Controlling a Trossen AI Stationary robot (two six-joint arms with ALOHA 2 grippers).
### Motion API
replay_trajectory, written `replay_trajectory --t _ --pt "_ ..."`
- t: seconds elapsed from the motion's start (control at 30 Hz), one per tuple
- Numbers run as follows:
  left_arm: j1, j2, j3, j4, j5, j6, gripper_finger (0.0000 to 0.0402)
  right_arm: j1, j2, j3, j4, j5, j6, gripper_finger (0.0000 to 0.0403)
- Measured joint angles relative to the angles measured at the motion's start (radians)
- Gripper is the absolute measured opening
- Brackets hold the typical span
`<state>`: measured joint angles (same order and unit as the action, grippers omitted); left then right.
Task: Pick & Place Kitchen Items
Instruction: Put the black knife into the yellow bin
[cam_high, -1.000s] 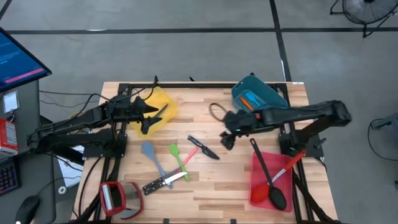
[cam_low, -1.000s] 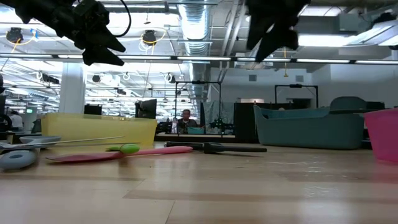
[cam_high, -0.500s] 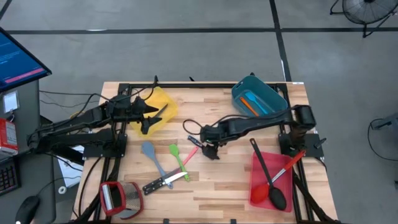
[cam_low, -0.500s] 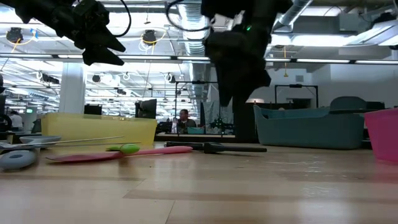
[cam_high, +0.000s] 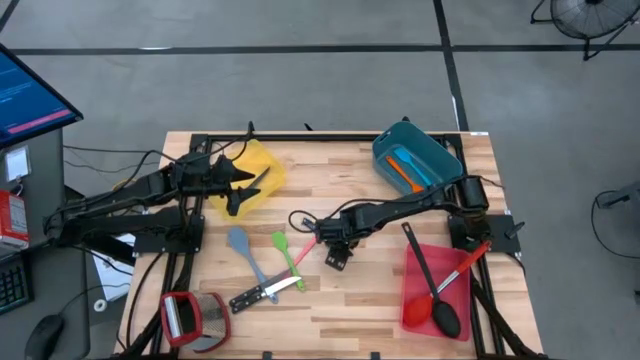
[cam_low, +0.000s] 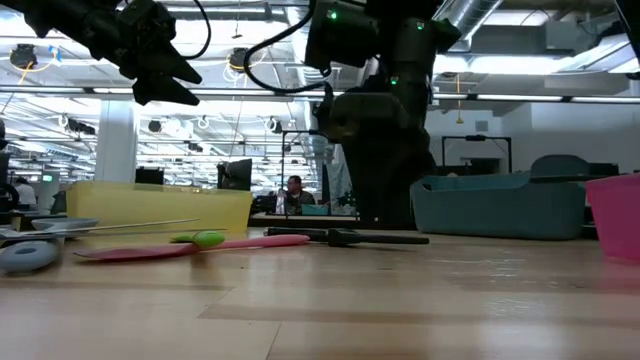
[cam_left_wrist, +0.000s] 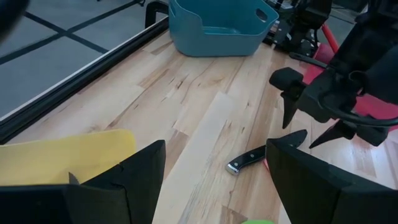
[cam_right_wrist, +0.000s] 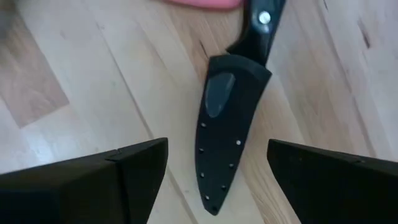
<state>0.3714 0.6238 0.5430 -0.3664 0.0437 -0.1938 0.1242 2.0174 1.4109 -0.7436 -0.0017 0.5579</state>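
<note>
A black knife in a black sheath lies flat on the wooden table, its handle beside a pink spatula. My right gripper is open just above it. One finger stands on either side of the sheathed blade and neither touches it. The knife also shows in the left wrist view, below my right gripper. My left gripper is open and empty, held high over the yellow bin.
A grey-blue spoon, a green spatula and a black-handled knife lie left of centre. The red bin holds a black ladle and a red-handled tool. The teal bin holds orange and blue spatulas. A red-framed grey object lies near left.
My right gripper has swung from beside the teal bin toward the table's left and near edges. It has come down over the sheathed black knife with its fingers open. The knife has not moved.
</note>
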Motion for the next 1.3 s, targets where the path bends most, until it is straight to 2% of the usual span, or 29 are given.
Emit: replay_trajectory --t 0.57,1.3 --pt "0.0 0.0 0.0 0.0 0.001 0.002 0.0257 -0.013 0.0 -0.03 0.078 -0.023 0.019 0.0271" --pt "0.0 0.0 0.0 0.001 0.001 0.002 0.0257 -0.005 -0.007 -0.125 0.166 0.083 0.061 0.0271"
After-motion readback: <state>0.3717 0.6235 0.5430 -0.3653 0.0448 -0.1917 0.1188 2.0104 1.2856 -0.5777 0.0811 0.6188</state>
